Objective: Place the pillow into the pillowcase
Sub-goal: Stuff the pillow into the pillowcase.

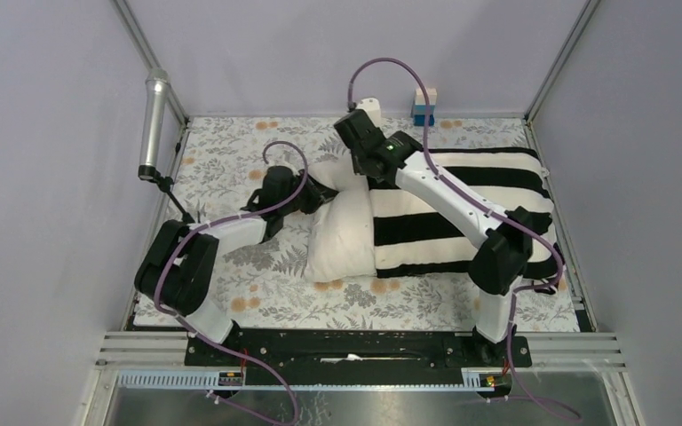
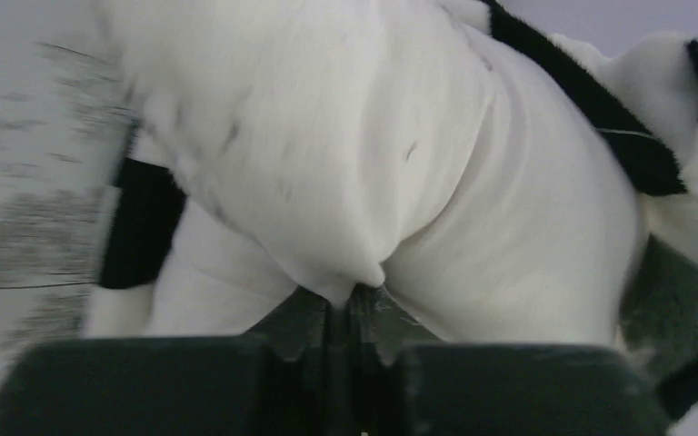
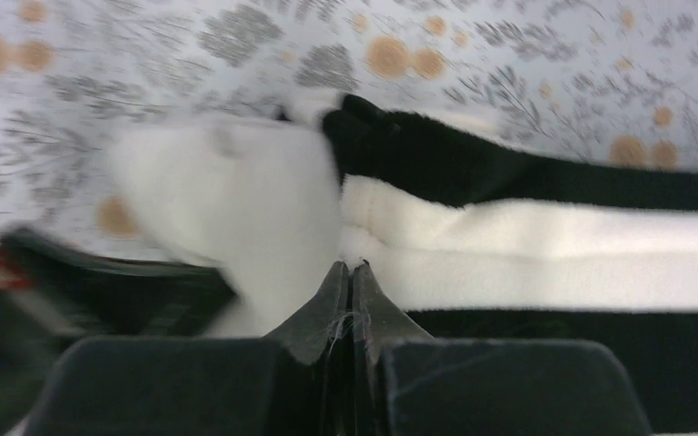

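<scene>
One end of pillow (image 1: 346,232) pokes from pillowcase (image 1: 448,226), mid-worktop (image 1: 257,293), case stretching twd right edge; L pincer (image 2: 345,304) pinches pillow fabric; R pincer (image 3: 352,272) pressed together at case mouth.

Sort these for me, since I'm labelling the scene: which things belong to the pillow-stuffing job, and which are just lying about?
Belongs to the job:
- pillow
- pillowcase, already partly over it

Just lying about:
- blue-and-white block at the far edge
- silver cylinder by the left frame post
- floral table covering
</scene>
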You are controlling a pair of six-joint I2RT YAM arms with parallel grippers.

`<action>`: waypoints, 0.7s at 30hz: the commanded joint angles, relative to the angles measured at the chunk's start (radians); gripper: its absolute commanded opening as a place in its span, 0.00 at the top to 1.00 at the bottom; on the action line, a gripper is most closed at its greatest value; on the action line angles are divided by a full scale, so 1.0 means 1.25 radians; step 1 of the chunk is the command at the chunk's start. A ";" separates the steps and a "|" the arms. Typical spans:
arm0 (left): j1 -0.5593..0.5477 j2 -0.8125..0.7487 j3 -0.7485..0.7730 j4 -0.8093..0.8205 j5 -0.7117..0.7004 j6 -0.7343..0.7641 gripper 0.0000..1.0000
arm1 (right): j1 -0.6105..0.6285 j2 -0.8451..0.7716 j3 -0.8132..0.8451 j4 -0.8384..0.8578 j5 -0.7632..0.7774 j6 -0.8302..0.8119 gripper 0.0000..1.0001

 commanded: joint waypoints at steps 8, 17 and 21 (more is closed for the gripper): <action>-0.143 -0.052 0.042 0.121 -0.036 -0.107 1.00 | 0.171 0.122 0.368 -0.030 -0.173 0.055 1.00; -0.093 -0.113 0.027 0.053 -0.093 -0.084 1.00 | 0.117 0.142 0.402 -0.106 -0.248 0.015 0.95; -0.084 -0.096 0.050 0.018 -0.084 -0.063 1.00 | 0.130 0.081 0.334 -0.132 -0.118 -0.002 0.34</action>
